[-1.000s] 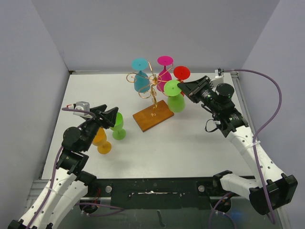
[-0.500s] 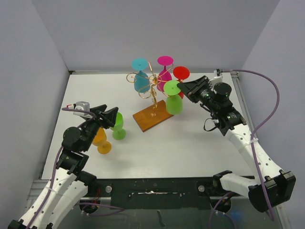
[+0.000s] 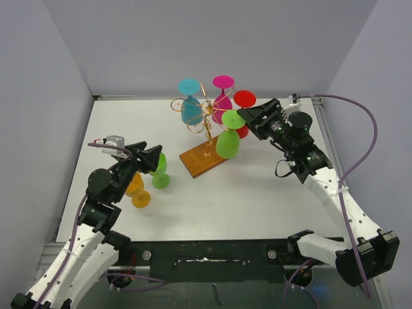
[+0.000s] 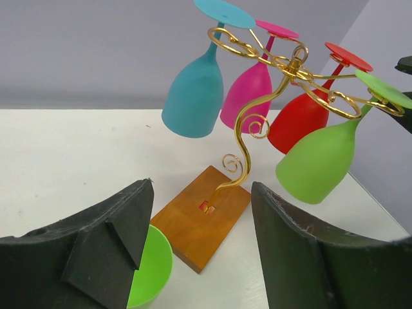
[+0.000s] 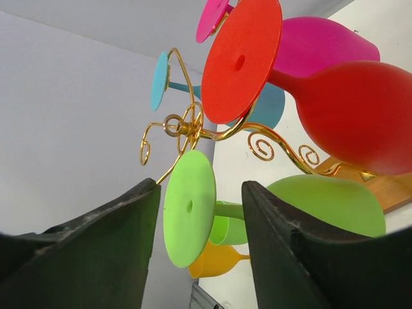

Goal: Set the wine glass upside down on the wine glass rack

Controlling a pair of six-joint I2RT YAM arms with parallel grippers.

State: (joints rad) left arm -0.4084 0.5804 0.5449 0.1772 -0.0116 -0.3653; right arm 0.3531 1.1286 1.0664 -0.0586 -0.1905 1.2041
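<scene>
The wine glass rack (image 3: 207, 122) stands mid-table on its wooden base (image 3: 205, 158). A green wine glass (image 3: 228, 145) hangs upside down and tilted from its right arm, its foot (image 4: 383, 90) resting on the gold wire. My right gripper (image 3: 248, 119) is open, one finger on either side of that foot (image 5: 190, 206), with a gap on both sides. Teal (image 4: 193, 96), magenta (image 4: 248, 90) and red (image 4: 302, 119) glasses also hang there. At the left, my left gripper (image 3: 149, 158) is open and holds nothing.
Two glasses stand upright on the table at the left: a green one (image 3: 160, 170) just under my left gripper's fingers and an orange one (image 3: 137, 190) nearer the table's front edge. Grey walls close in the table at the back and on both sides.
My right gripper has gone from shut on the green glass's foot to open. The glass now hangs free, its bowl swung down and left toward the base. The left arm has begun to move.
</scene>
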